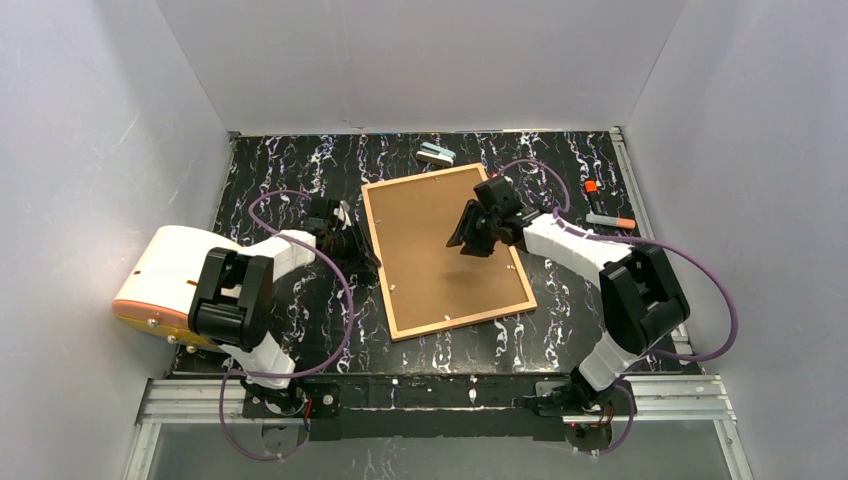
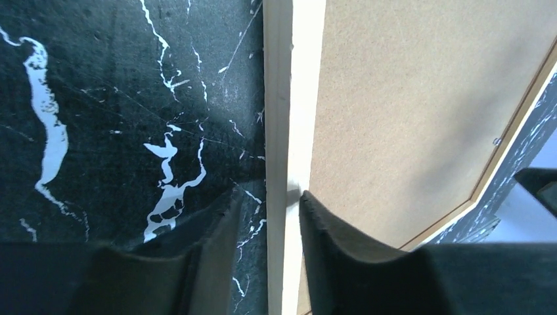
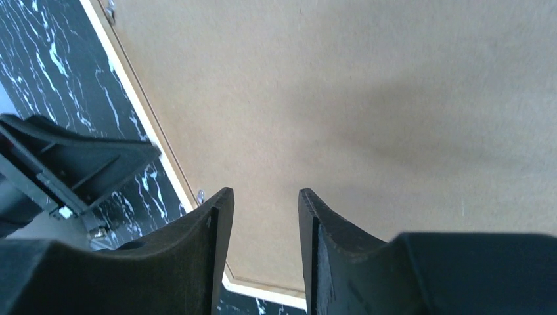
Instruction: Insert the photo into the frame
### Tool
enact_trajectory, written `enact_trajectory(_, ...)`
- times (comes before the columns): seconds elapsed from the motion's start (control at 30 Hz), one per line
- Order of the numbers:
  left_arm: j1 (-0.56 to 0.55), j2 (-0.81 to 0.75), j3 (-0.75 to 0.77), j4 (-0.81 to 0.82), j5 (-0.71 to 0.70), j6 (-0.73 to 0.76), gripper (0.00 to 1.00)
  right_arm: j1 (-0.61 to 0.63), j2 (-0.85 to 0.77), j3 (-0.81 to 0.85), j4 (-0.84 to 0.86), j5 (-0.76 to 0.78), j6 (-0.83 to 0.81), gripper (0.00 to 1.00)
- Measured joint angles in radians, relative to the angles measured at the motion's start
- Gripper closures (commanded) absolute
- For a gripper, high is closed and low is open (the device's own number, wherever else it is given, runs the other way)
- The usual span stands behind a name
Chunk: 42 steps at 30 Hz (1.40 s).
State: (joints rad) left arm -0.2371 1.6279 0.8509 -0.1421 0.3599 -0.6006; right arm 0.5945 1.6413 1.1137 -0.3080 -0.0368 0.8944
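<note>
The black marbled table [image 1: 280, 170] carries the frame [image 1: 464, 320], which lies face down at its centre with the brown backing board [image 1: 430, 260] uppermost. The left gripper [image 2: 266, 197] sits at the frame's left rail, jaws narrowly parted astride it, with the outer finger [image 2: 220, 223] clear of the wood. The right gripper [image 3: 263, 193] hangs over the backing board, jaws narrowly parted and holding nothing. Two markers [image 1: 610, 220] lie near the table's far right edge.

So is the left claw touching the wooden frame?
Cannot tell. Left wrist view: the left gripper straddles the frame edge, but contact isn't plain.
</note>
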Motion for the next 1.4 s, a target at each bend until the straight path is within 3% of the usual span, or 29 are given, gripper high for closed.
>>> enact_trajectory(0.13,0.0,0.021,-0.002,0.021,0.03,-0.031,0.84,0.002,-0.016,-0.026,-0.001,-0.044,0.007,0.53)
enact_trajectory(0.23,0.0,0.021,-0.006,0.041,0.043,-0.055,0.89,0.002,-0.02,-0.031,0.015,-0.077,-0.002,0.54)
enact_trajectory(0.47,-0.008,-0.009,-0.059,0.085,0.045,-0.125,0.9,0.002,-0.023,-0.062,0.099,-0.218,-0.002,0.58)
enact_trajectory(0.63,-0.047,-0.038,-0.093,0.099,0.036,-0.16,0.89,0.011,-0.019,-0.111,0.168,-0.305,0.024,0.55)
enact_trajectory(0.93,-0.102,-0.079,-0.142,0.109,0.018,-0.231,0.89,0.111,0.044,-0.155,0.309,-0.322,0.14,0.49)
enact_trajectory(1.27,-0.122,-0.152,-0.229,0.113,0.043,-0.281,0.9,0.215,0.15,-0.19,0.412,-0.29,0.274,0.67)
enact_trajectory(1.4,-0.122,-0.152,-0.23,0.114,0.044,-0.286,0.91,0.217,0.173,-0.196,0.457,-0.277,0.293,0.68)
